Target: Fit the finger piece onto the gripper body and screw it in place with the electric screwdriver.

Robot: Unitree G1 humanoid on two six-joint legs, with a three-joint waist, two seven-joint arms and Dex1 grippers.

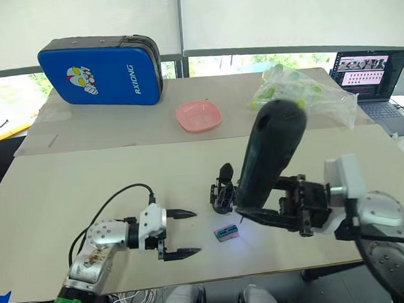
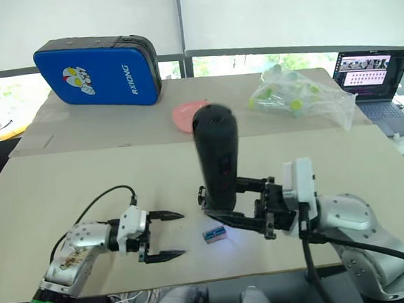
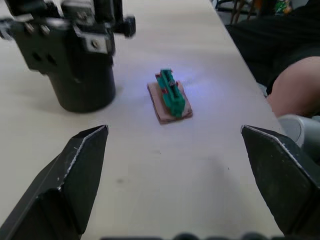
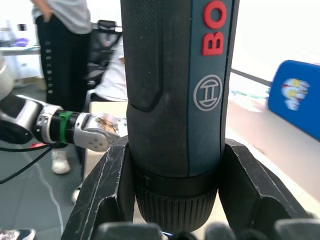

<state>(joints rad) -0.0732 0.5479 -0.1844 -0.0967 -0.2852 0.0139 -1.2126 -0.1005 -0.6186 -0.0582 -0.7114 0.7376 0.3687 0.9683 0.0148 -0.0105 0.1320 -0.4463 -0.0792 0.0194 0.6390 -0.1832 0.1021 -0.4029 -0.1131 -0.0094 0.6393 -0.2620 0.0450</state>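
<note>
My right gripper (image 1: 252, 207) is shut on the electric screwdriver (image 1: 269, 157), a thick black cylinder held nearly upright, leaning right. Its tip hangs well above the table and casts a bluish light. In the right wrist view both fingers (image 4: 102, 200) clamp its ribbed lower collar. The gripper body (image 1: 222, 195), a small black mechanism with one pointed finger sticking up, stands just left of the screwdriver's tip and is also in the left wrist view (image 3: 80, 65). My left gripper (image 1: 179, 233) is moving, open, near the front edge, left of the body. The finger piece is out of view.
A small green-and-brown block (image 1: 226, 233) lies in front of the gripper body, between my grippers. Farther back sit a blue case (image 1: 101, 72), a pink dish (image 1: 198, 115), a plastic bag (image 1: 298, 91) and a laptop (image 1: 369, 72). A person (image 4: 65, 30) stands off the table.
</note>
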